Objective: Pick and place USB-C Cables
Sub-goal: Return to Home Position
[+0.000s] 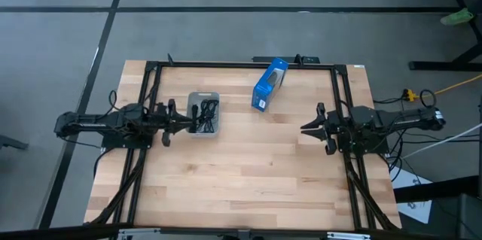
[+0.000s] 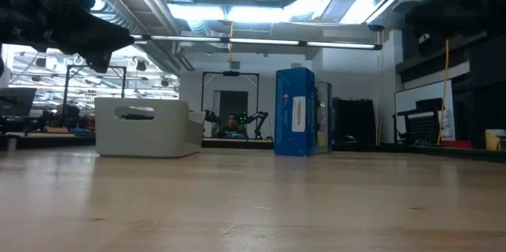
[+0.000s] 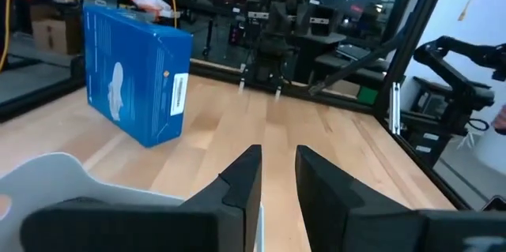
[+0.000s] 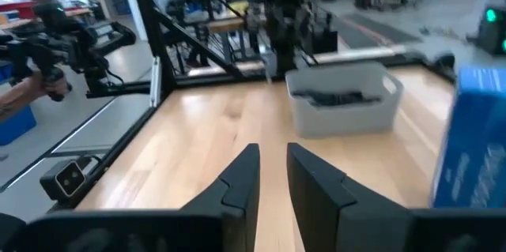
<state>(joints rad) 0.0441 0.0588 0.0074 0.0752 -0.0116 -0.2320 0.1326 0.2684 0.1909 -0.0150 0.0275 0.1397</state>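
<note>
Black USB-C cables lie bundled inside a small grey bin left of the table's middle; the right wrist view shows them as dark cables in the bin. I cannot make out any light ones. My left gripper hovers above the bin's left end, open by a narrow gap and empty. My right gripper waits near the table's right side, above the wood, also narrowly open and empty.
A blue box stands upright near the far edge, right of the bin. Black frame rails run along the table's far edge and both sides. Bare wood spans the middle and near part of the table.
</note>
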